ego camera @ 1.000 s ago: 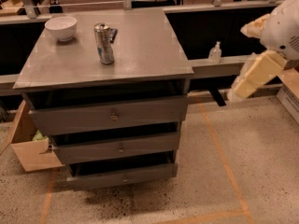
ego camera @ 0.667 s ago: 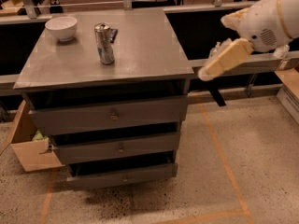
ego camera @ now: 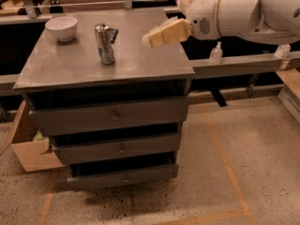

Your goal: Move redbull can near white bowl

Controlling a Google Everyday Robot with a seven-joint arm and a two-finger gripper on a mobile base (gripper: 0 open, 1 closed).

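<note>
We see the white, rounded robot arm (ego camera: 234, 13) coming in from the upper right of the view, stretched roughly horizontal toward the left. At its end the cream-coloured gripper (ego camera: 154, 37) points left and slightly down. It hangs over the right part of the grey metal drawer cabinet's top (ego camera: 140, 64), apart from everything on it. The gripper is open, though it reads as one pale block. It holds nothing.

The tall slim silver-and-blue redbull can (ego camera: 105, 44) stands upright on the cabinet top, left of centre and well left of the gripper. The small round plain white bowl (ego camera: 61, 28) sits in the back-left corner of the top, near the can but not touching it. A small dark flat item (ego camera: 114, 33) lies just behind the can; we can't make out what it is.

The cabinet's three drawers are each pulled out a bit. A clear pump bottle (ego camera: 215, 53) stands on the ledge to the right, under the arm. A brown cardboard box (ego camera: 33, 153) lies on the floor at lower left.

Vs. 0.7 s ago, the gripper was off the cabinet's right edge and lower in the view. Now it's further left, over the top and closer to the can. The can and bowl are in the same spots.
</note>
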